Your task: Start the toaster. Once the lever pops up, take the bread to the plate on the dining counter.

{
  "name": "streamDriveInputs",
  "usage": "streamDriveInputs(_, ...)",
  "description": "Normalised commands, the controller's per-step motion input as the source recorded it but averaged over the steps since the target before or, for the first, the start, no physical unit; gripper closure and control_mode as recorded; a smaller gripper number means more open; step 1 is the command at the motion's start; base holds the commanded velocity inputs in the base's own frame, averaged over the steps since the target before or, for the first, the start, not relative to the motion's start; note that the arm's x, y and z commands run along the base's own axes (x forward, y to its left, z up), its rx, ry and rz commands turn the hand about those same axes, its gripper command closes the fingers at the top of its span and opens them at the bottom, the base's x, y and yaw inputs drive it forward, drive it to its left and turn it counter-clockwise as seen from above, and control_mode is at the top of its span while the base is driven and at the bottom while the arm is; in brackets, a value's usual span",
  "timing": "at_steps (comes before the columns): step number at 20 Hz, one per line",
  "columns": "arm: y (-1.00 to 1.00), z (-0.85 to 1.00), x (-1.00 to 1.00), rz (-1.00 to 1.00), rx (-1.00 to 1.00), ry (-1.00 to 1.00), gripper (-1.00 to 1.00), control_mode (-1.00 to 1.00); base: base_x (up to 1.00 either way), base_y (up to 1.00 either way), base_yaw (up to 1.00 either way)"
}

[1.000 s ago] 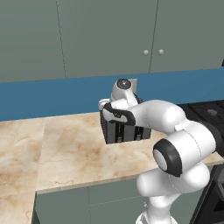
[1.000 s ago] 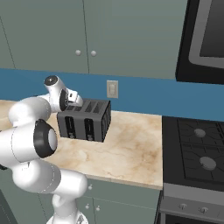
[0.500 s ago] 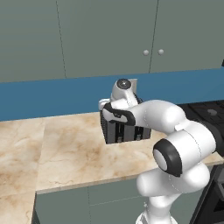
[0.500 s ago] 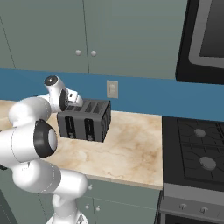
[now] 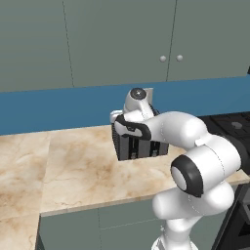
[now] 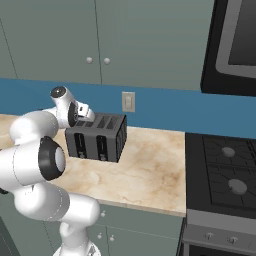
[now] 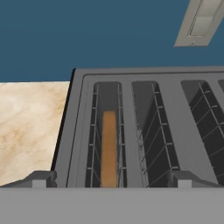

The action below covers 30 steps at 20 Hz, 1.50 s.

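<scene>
Desk (image 7: 26, 118): beige marble worktop, seen at the left of the hand view, below a blue backsplash; the toaster is carried on it.
Tool (image 7: 109, 178): jaws are spread fully wide, nothing is gripped; it is held just above the toaster top.
Bread (image 7: 109, 148): seated upright in the leftmost slot, between the wire guides.
Toaster (image 5: 139, 144): placed near the back wall; lever tracks face forward.
Light switch: mounted on the backsplash behind the toaster.
Step in hand: judged as retrieval of the bread.
Next move: the tool is to be lowered astride the slice and then closed.
</scene>
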Motion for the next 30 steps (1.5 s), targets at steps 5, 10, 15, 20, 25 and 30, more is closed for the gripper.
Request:
streamDriveInputs(5, 0.0, 0.0, 0.0, 0.0, 0.0, 0.0, -1.0, -1.0, 0.0, 0.0, 0.0)
streamDriveInputs(10, 0.0, 0.0, 0.0, 0.0, 0.0, 0.0, -1.0, -1.0, 0.0, 0.0, 0.0)
streamDriveInputs(15, 0.0, 0.0, 0.0, 0.0, 0.0, 0.0, -1.0, -1.0, 0.0, 0.0, 0.0)
streamDriveInputs(20, 0.0, 0.0, 0.0, 0.0, 0.0, 0.0, -1.0, -1.0, 0.0, 0.0, 0.0)
streamDriveInputs(25, 0.0, 0.0, 0.0, 0.0, 0.0, 0.0, -1.0, -1.0, 0.0, 0.0, 0.0)
streamDriveInputs(30, 0.0, 0.0, 0.0, 0.0, 0.0, 0.0, -1.0, -1.0, 0.0, 0.0, 0.0)
